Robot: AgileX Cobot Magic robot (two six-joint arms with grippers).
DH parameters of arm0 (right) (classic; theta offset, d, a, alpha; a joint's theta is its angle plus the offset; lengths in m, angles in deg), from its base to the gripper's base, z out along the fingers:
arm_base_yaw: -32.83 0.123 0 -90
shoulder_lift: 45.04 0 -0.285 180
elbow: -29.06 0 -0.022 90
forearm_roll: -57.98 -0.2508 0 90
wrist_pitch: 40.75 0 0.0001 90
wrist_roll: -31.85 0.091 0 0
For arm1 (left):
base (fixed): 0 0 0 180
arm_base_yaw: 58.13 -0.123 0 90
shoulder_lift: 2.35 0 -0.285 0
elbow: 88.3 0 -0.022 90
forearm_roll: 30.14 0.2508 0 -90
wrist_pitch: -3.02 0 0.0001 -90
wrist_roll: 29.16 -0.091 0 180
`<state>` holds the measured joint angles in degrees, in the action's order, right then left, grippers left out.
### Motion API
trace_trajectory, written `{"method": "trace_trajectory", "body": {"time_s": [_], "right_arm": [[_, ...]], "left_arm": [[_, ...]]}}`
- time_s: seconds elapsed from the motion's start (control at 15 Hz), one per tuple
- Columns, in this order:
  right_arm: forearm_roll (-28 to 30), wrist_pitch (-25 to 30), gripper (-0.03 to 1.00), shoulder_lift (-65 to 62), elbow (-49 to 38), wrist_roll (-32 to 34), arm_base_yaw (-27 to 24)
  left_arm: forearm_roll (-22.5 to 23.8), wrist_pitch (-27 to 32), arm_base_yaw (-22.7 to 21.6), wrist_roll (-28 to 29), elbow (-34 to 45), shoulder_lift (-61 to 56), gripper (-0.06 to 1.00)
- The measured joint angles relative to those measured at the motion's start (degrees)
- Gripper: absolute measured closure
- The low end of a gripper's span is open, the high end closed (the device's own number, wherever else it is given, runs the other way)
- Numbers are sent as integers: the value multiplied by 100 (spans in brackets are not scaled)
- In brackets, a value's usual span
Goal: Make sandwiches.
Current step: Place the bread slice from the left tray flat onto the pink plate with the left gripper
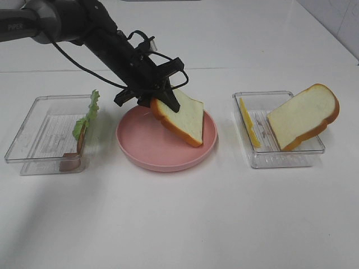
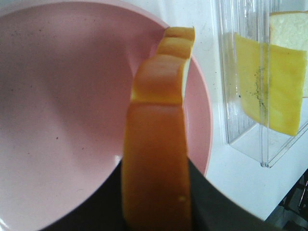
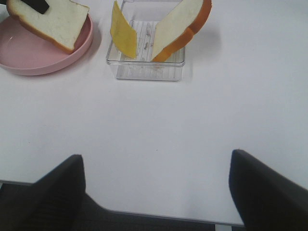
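My left gripper [image 1: 162,96] is shut on the top edge of a white bread slice [image 1: 182,116] with a golden-brown crust. It holds the slice tilted, with the lower edge at the pink plate [image 1: 146,154]. The left wrist view shows the slice's crust [image 2: 156,168] edge-on over the plate [image 2: 57,96]. A second bread slice [image 1: 303,115] and a yellow cheese slice [image 1: 249,123] lean in the right clear tray [image 1: 280,159]. Green lettuce [image 1: 88,115] and a reddish-brown meat slice [image 1: 72,159] lean in the left clear tray [image 1: 47,134]. My right gripper [image 3: 154,192] is open and empty over bare table.
The white table carries the two trays and the plate in a row. The right wrist view shows the right tray [image 3: 144,70] with cheese [image 3: 122,33] and bread [image 3: 180,26] ahead of the gripper, and the plate [image 3: 38,60] beside it.
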<state>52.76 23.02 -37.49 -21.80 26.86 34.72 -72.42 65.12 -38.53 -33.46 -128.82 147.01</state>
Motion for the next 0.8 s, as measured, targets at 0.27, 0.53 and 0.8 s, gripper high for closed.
{"method": "trace_trajectory", "body": {"time_s": [0.27, 0.53, 0.8], "right_arm": [[0, 0, 17, 0, 0, 0, 0], [0, 0, 17, 0, 0, 0, 0], [0, 0, 17, 0, 0, 0, 0]], "left_arm": [[29, 166, 23, 195, -11, 23, 72], [304, 332, 63, 481, -11, 29, 38], [607, 527, 63, 567, -11, -69, 26]]}}
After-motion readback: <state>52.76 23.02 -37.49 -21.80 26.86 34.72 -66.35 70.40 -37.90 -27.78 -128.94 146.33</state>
